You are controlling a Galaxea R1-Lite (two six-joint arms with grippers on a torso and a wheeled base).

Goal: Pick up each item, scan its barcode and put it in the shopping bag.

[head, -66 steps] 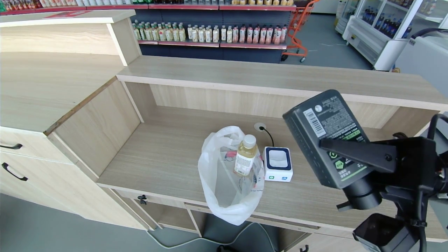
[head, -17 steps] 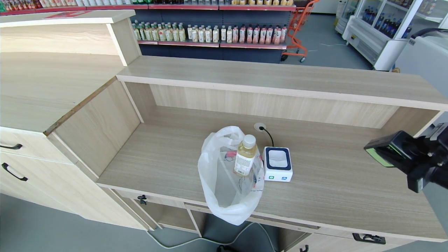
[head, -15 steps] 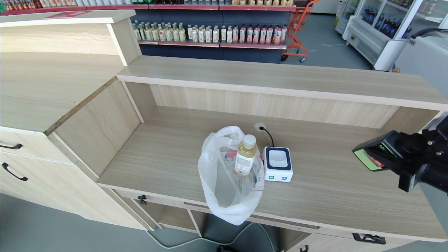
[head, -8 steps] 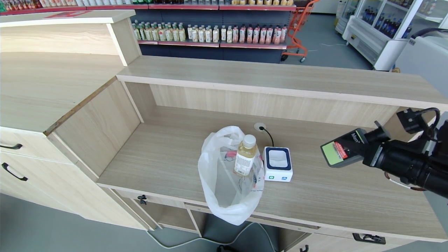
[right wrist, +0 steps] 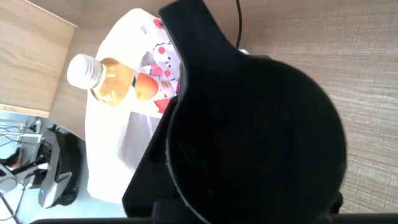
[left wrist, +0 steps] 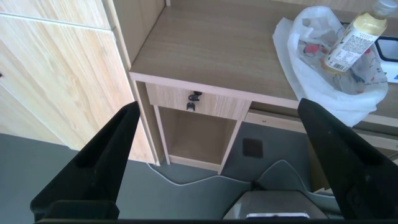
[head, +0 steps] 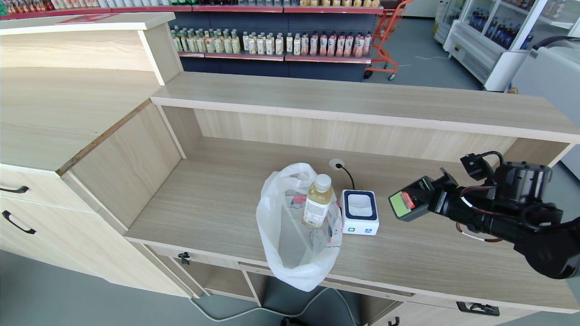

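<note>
right gripper (head: 436, 198) clamped on the dark bottle (head: 410, 203), green end leading, scanner (head: 359, 211) just ahead of and below it, shopping bag (head: 274, 226) with the juice bottle (head: 318, 201) right past that; left gripper (left wrist: 217, 109) wide open, empty. risk: can't tell which face carries the barcode, so it may miss the scanner window, or overshoot and clip the juice bottle. wood counter (head: 217, 199) under the tool, drink shelves (head: 272, 43) and an orange cart (head: 385, 36) far beyond it.

Light wood counter (head: 217, 199) here: a white shopping bag (head: 274, 222) sits mid-counter, sagging over the front edge. A small white scanner (head: 359, 211) is just beside it toward the right end, its cord going into a hole (head: 336, 163) near the back wall.
</note>
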